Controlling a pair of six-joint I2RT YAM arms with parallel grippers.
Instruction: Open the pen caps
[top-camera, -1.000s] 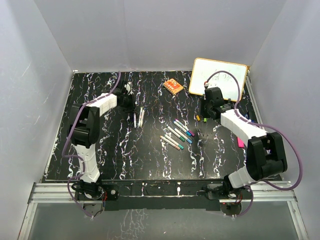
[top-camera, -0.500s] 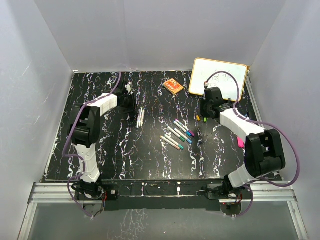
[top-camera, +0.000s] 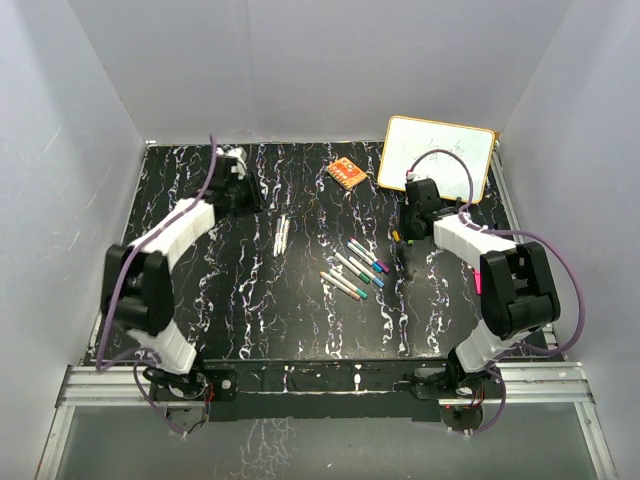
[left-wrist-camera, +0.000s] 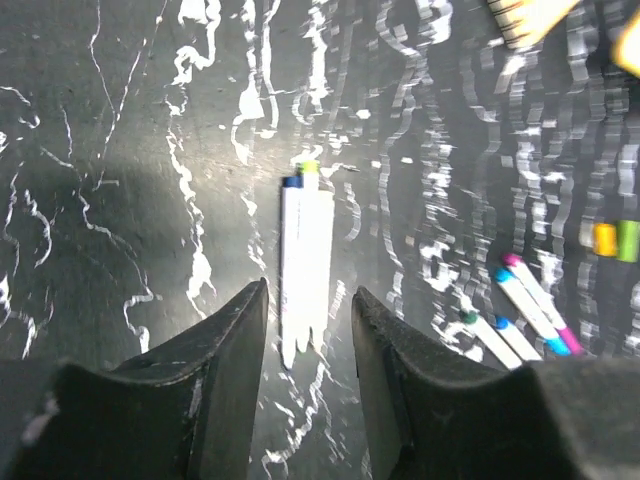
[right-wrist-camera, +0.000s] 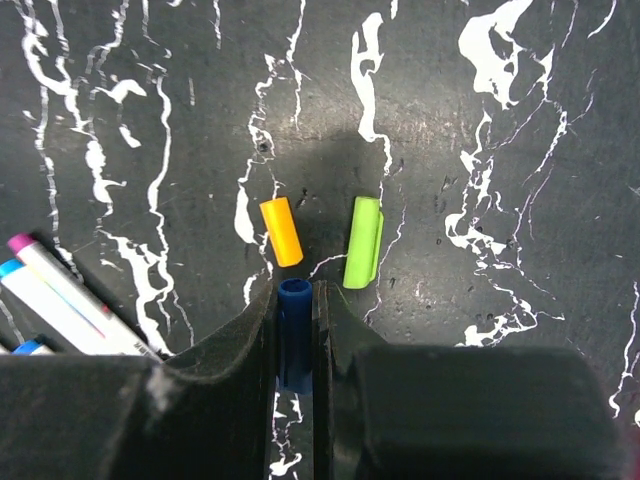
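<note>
My right gripper (right-wrist-camera: 296, 292) is shut on a dark blue pen cap (right-wrist-camera: 295, 325), held just above the table. Right ahead of it lie a loose orange-yellow cap (right-wrist-camera: 281, 232) and a loose green cap (right-wrist-camera: 363, 241). My left gripper (left-wrist-camera: 308, 297) is open with nothing between its fingers. Ahead of it three uncapped white markers (left-wrist-camera: 305, 262) lie side by side, one tip blue and another yellow-green. In the top view those markers (top-camera: 281, 235) sit right of the left gripper (top-camera: 247, 199). Several capped pens (top-camera: 355, 268) lie mid-table, left of the right gripper (top-camera: 410, 232).
An orange patterned block (top-camera: 347, 172) lies at the back centre and a whiteboard (top-camera: 437, 158) leans at the back right. A small pink item (top-camera: 478, 285) lies by the right arm. Grey walls enclose the black marbled table (top-camera: 250, 310).
My left gripper has opened and lifted, leaving a white marker beside the other two. The right gripper stays shut on the blue cap, barely moved.
</note>
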